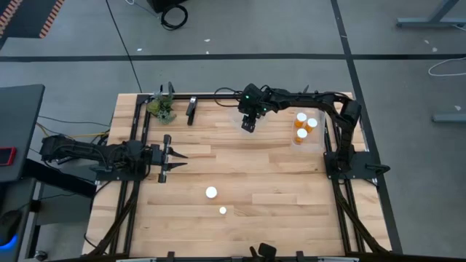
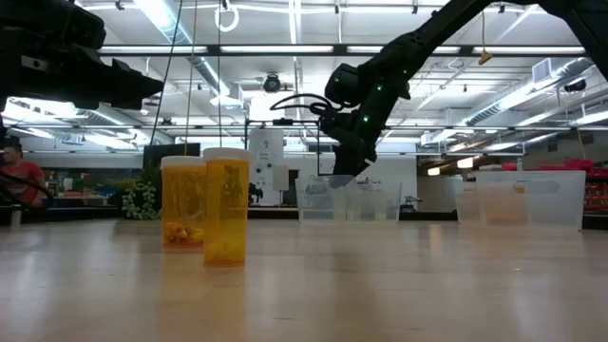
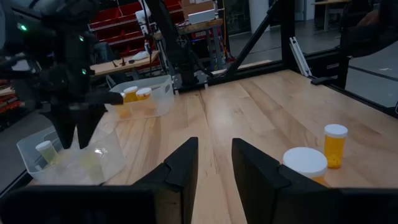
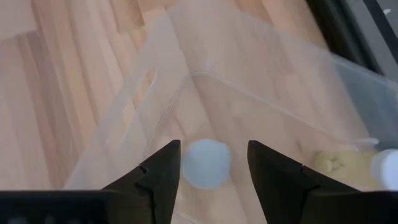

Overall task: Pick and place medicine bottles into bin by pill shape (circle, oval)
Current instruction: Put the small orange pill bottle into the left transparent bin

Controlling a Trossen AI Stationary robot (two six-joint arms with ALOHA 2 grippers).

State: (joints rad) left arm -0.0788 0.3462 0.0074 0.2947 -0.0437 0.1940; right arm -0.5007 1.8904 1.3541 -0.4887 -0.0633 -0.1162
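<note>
Right gripper (image 4: 208,163) hangs over clear plastic bin (image 4: 261,93), fingers parted, white-capped bottle (image 4: 207,163) between them untouched — likely drop. 2 amber bottles (image 2: 205,204) wait mid-table. Left gripper (image 1: 171,158) idle, parted.

The right arm reached across the far side, its tool (image 1: 249,124) pointed downward with fingers parted. The left arm lay low at the left edge, its tool (image 1: 173,161) parted.
</note>
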